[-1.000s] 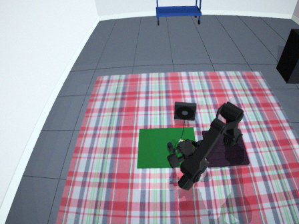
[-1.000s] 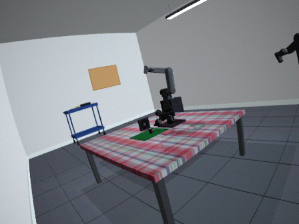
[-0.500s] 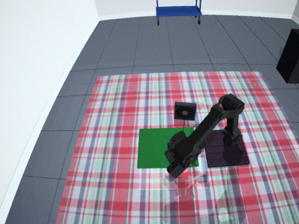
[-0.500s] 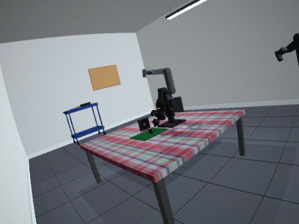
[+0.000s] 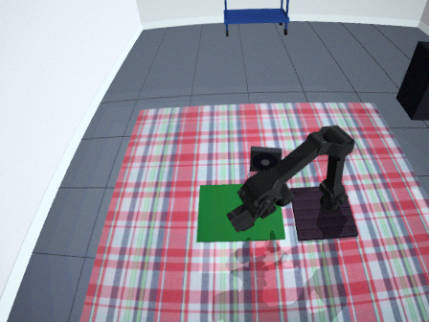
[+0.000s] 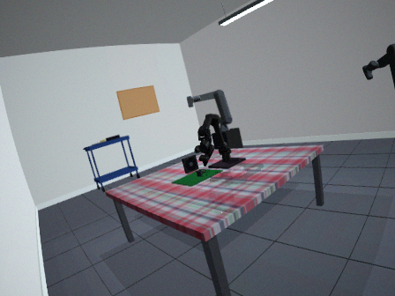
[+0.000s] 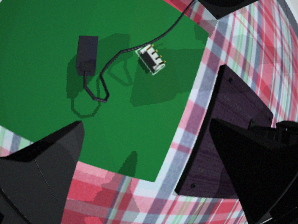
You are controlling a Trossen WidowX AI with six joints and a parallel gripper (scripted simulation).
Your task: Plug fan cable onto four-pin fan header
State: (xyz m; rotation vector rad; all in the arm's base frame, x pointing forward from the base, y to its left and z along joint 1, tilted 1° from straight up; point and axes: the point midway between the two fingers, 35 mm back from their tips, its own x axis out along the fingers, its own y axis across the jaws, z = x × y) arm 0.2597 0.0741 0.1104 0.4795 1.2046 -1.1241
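Note:
The green board lies on the table. The white four-pin header stands on it with its pins bare. The dark block-shaped plug is off the header, to its left in the wrist view, with a shadow beside it. Its cable loops from the near end and passes behind the header to the fan. My gripper is wide open and empty, above the board and clear of plug and header. In the top view the arm hides the plug and header.
The arm's dark base plate lies beside the board's right edge in the top view. The fan stands behind the board. A checked cloth covers the table. A blue cart stands off the table.

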